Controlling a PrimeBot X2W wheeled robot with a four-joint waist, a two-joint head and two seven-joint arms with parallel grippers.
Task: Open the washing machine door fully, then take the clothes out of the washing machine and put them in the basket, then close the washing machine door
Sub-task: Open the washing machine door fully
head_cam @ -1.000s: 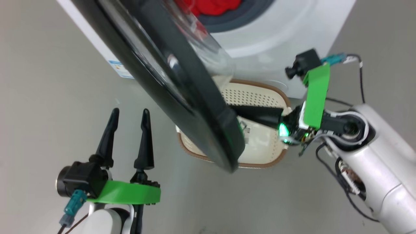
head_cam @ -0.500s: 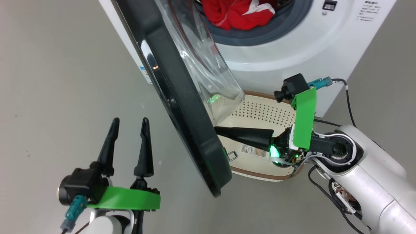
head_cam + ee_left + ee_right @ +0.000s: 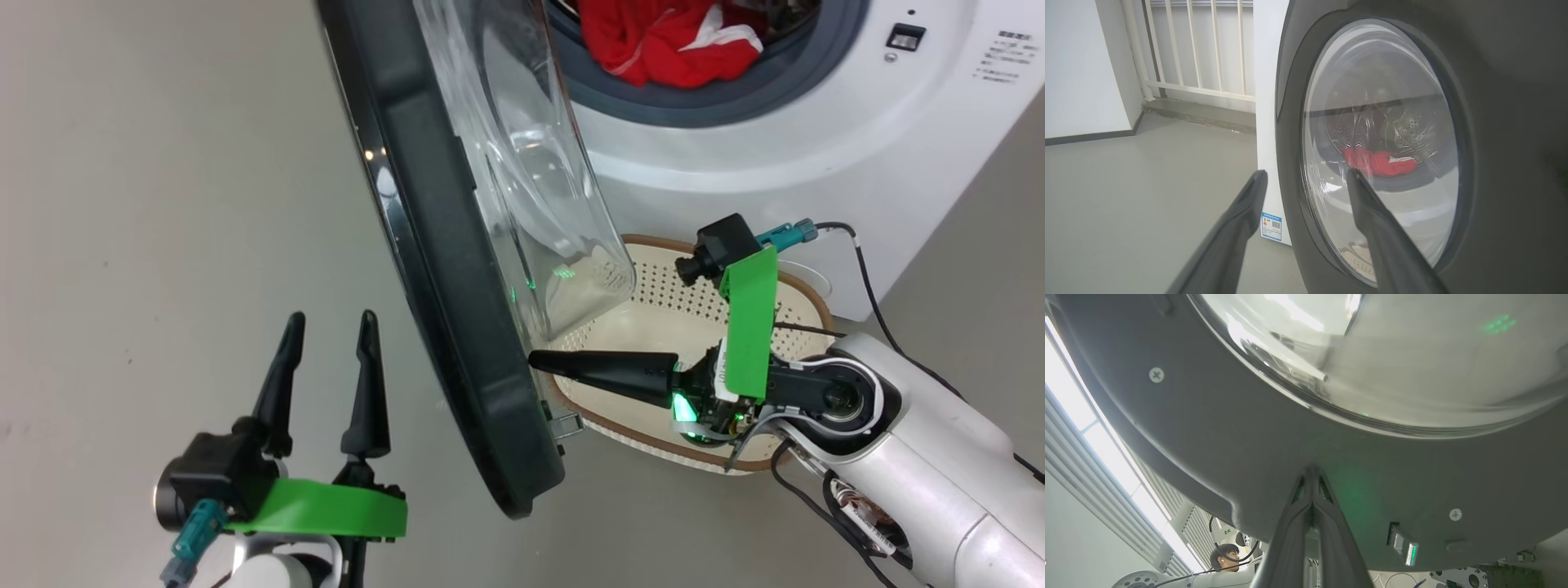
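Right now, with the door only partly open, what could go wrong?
1. The shut right claw touches the washing machine door with its tips only, on the inner rim; it might slip toward the glass.
2. Swinging wider, the door could hit the open left claw hovering by its outer face.
3. The latch sits near the basket rim and might snag it.

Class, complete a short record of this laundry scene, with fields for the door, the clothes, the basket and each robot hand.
door: washing machine door partly open
clothes: red, inside the washing machine
basket: on the floor before the machine, no clothes seen inside
left hand: open, empty, outside the door
right hand: shut, tips against the door's inner rim
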